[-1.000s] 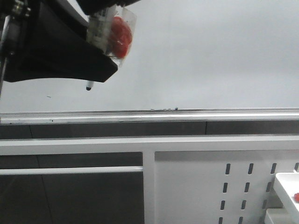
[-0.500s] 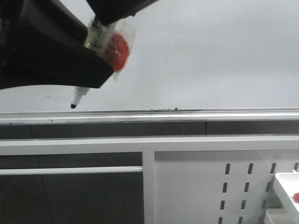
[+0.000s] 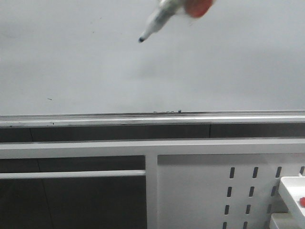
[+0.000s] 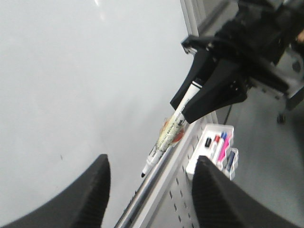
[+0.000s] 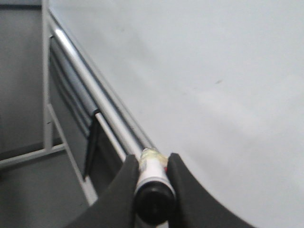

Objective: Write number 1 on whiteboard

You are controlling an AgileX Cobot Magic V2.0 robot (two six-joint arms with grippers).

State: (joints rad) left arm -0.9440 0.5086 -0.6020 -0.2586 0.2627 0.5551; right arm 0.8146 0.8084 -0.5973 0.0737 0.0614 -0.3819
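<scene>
The whiteboard (image 3: 214,71) is plain white, with a silver rail (image 3: 152,118) along its lower edge. No number 1 stroke shows on it in any view. A white marker pen (image 3: 157,21) with a black tip hangs at the top of the front view, tip pointing down-left, close to the board; I cannot tell if it touches. My right gripper (image 5: 151,164) is shut on the marker's (image 5: 152,185) black rear end. From the left wrist view, the right gripper (image 4: 192,102) holds the marker (image 4: 168,137) beside the board (image 4: 71,71). My left gripper (image 4: 152,164) is open and empty, away from the board.
A white perforated metal panel (image 3: 200,191) stands below the rail. A white tray (image 4: 218,147) with several coloured markers hangs on it at the right and also shows in the front view (image 3: 293,191). A tiny dark speck (image 3: 49,99) sits low on the board's left.
The right arm has moved up and to the right with the marker. Its dark body has left the front view, and the pen tip has risen from near the rail to the top.
</scene>
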